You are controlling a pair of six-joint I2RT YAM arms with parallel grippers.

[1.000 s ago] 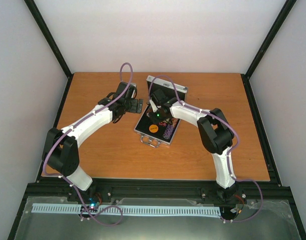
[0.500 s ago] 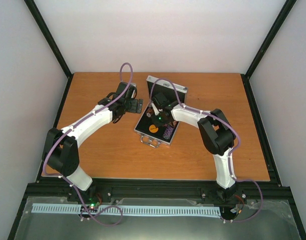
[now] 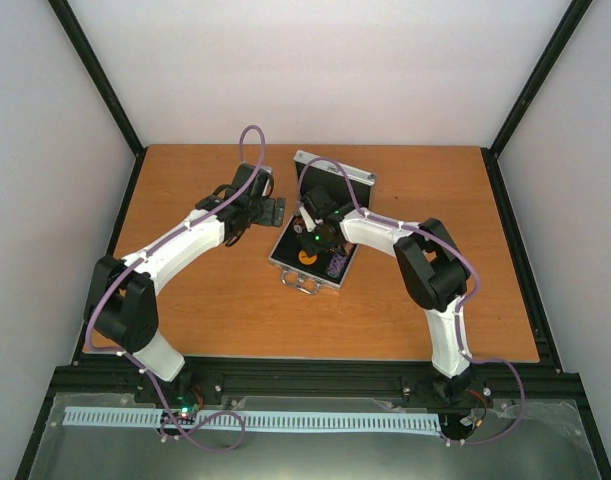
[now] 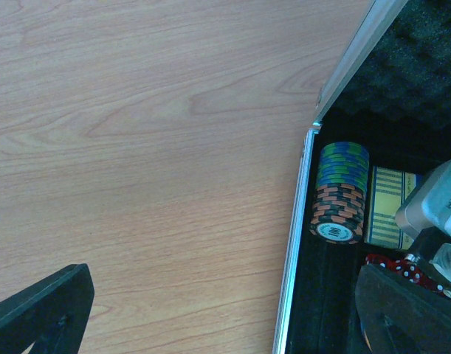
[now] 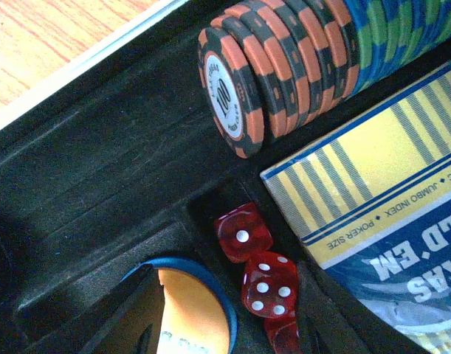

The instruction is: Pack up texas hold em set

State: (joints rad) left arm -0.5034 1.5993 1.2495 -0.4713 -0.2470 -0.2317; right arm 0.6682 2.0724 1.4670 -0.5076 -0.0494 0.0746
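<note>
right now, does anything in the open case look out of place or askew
Nothing stands out. In the silver case, the striped poker chips lie in a tidy row in their slot, the blue-yellow card deck sits flat beside them, the red dice sit in their narrow pocket, and the orange disc, partly hidden, is beside them.

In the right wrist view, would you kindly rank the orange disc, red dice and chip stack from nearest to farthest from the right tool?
1. Orange disc, at the bottom edge.
2. Red dice, close beside it on the right.
3. Chip stack, at the top.
</note>
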